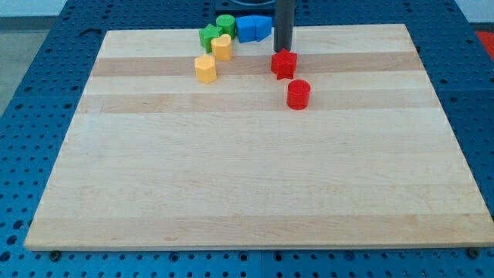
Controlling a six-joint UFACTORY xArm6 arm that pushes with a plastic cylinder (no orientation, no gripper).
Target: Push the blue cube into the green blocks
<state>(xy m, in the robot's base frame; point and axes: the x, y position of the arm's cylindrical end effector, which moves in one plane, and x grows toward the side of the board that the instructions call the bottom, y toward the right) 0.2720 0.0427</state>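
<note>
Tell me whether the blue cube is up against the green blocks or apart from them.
Up against them: the blue cube touches the green cylinder, which sits beside the green star. My tip stands to the cube's right.

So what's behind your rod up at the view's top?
My tip sits just behind the red star block. Whether there's a block behind the rod, and of what shape, is unclear. The blue cube shows left of it, touching the green cylinder.
</note>
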